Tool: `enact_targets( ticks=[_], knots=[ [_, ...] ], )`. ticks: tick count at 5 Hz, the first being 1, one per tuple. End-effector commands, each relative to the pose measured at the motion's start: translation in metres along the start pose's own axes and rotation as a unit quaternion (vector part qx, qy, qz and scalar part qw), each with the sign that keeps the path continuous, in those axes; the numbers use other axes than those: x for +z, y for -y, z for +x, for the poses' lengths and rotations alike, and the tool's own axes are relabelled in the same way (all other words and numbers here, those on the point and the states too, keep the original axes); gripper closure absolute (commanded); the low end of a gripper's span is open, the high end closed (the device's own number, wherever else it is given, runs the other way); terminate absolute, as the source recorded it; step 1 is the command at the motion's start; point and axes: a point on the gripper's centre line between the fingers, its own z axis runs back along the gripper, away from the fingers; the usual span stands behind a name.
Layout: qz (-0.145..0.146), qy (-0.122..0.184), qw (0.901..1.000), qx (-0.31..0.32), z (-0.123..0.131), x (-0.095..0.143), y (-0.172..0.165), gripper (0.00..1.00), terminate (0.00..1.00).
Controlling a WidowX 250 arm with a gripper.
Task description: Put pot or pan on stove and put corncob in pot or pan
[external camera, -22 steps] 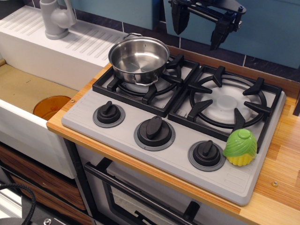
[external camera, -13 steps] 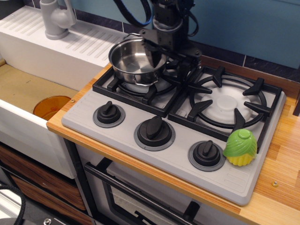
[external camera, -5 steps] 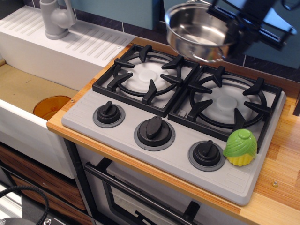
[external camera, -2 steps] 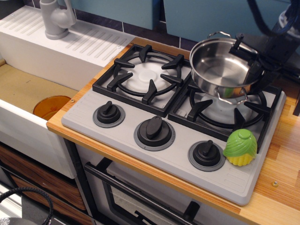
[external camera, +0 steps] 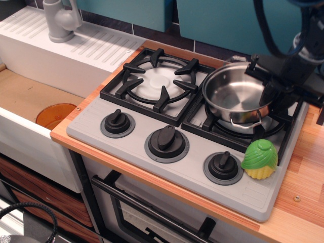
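Wood-topped counter (external camera: 304,167) carries a grey toy stove (external camera: 192,172) with two black grates, a white sink (external camera: 30,101) to its left and a blue wall behind. What has changed is the pot (external camera: 237,97). A few seconds ago it sat on the left grate (external camera: 157,81). It was then lifted high over the back of the stove, and a moment ago it hung just above the right grate (external camera: 243,126). Now it is down on that right grate, level or nearly so, and the left grate is bare. The gripper (external camera: 273,91) comes in from the right, its dark jaws pinched over the pot's right-hand rim, though the contact itself is partly hidden behind the black body. I judge the first half of the task all but finished. Letting go and backing away is what remains before the corn can be fetched. The pot opens straight up, and the wire loop handle (external camera: 246,122) on its near side suggests the handle line runs roughly near to far. The corncob (external camera: 259,159) sits untouched on the stove's near right corner, just beside the right knob (external camera: 223,167) and apart from the pot. It is a stubby piece, yellow below and green husk above. Its long axis stands close to upright, with the husk tip pointing up and leaning slightly to the far left.
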Motion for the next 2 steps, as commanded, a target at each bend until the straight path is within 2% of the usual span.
enact_targets(
  ticks=[1, 2],
  knots=[
    [-0.001, -0.004, 1.0, -0.004, 0.015, 0.04, -0.008, 0.0, 0.0],
    [0.0, -0.019, 0.9998, -0.007, 0.011, 0.058, -0.013, 0.0, 0.0]
  ],
)
